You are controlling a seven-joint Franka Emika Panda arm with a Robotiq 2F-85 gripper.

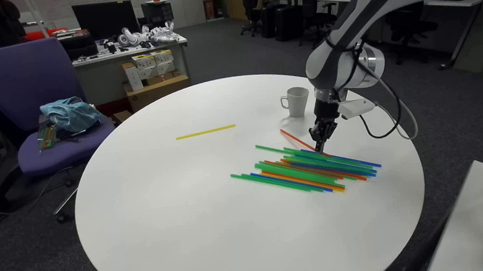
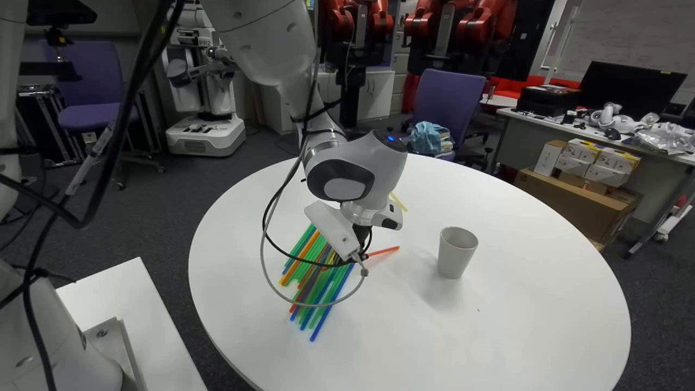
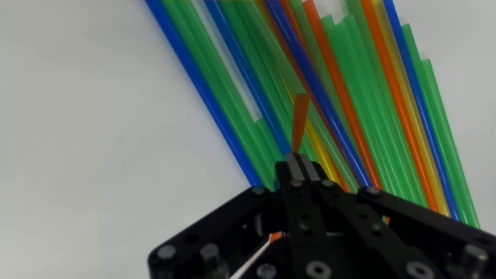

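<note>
My gripper (image 3: 297,158) is pinched on an orange straw (image 3: 300,118), one end poking out over the mostly green straw pile (image 1: 296,173) that crowds close beneath me; a white mug (image 1: 297,103) stands upright near me on the round table (image 1: 165,206), a yellow straw (image 1: 205,132) lies well apart

in both exterior views: table (image 1: 158,228) and mug (image 2: 456,255) are shared, looked down on aslant from separate places farther off | wrist view: straws (image 3: 370,97) are faced from close above
</note>
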